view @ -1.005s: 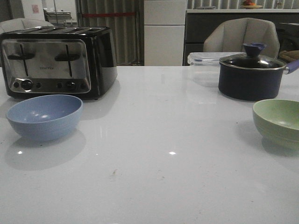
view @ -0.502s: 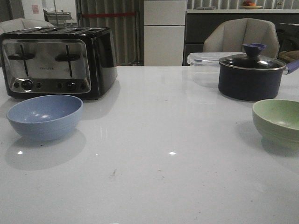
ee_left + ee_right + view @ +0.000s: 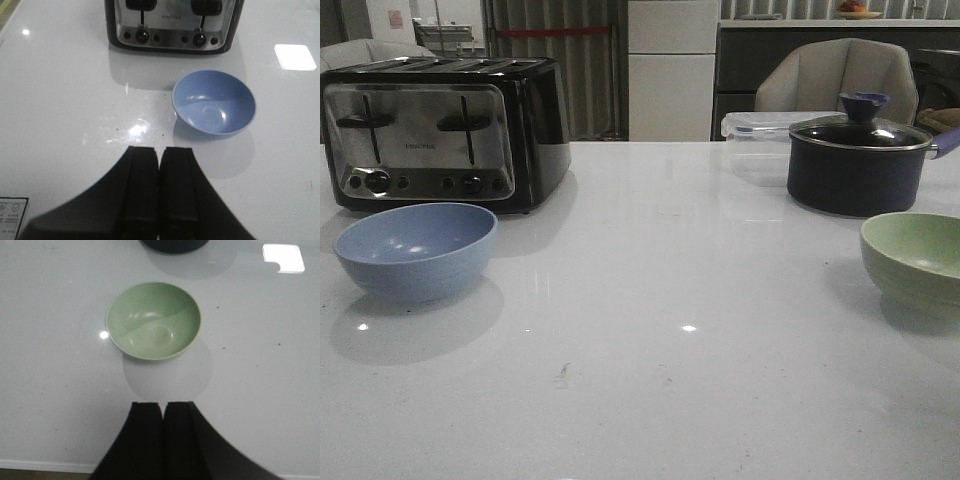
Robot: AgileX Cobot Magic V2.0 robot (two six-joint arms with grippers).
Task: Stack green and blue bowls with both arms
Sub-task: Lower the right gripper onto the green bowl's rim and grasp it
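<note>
The dusty blue bowl (image 3: 417, 248) sits upright and empty on the white table at the left, in front of the toaster; it also shows in the left wrist view (image 3: 214, 103). The pale green bowl (image 3: 916, 260) sits upright and empty at the right edge, also in the right wrist view (image 3: 153, 321). My left gripper (image 3: 159, 149) is shut and empty, hovering short of the blue bowl. My right gripper (image 3: 163, 404) is shut and empty, hovering short of the green bowl. Neither gripper shows in the front view.
A black and chrome toaster (image 3: 440, 130) stands behind the blue bowl. A dark lidded pot (image 3: 858, 160) and a clear lidded container (image 3: 758, 135) stand behind the green bowl. The table's near edge (image 3: 40, 465) lies close under my right gripper.
</note>
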